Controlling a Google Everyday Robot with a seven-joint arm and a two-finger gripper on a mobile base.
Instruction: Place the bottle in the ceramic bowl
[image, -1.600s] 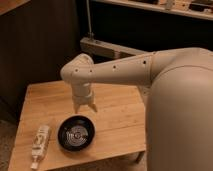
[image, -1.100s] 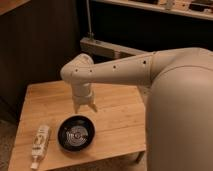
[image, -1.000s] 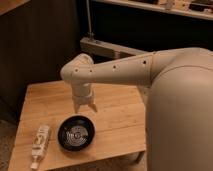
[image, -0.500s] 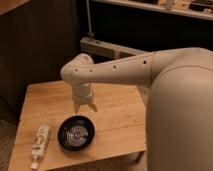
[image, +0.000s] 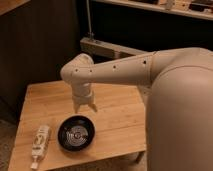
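The bottle lies on its side at the front left of the wooden table, its white cap toward the front edge. The ceramic bowl, glossy black with pale rings inside, sits on the table just right of the bottle and holds nothing. My gripper hangs from the white arm, pointing down, well above the bowl. It is empty and well to the right of the bottle.
The robot's large white body fills the right side and overhangs the table's right edge. A dark wall and a metal rail stand behind the table. The table's front edge runs close by the bottle and bowl.
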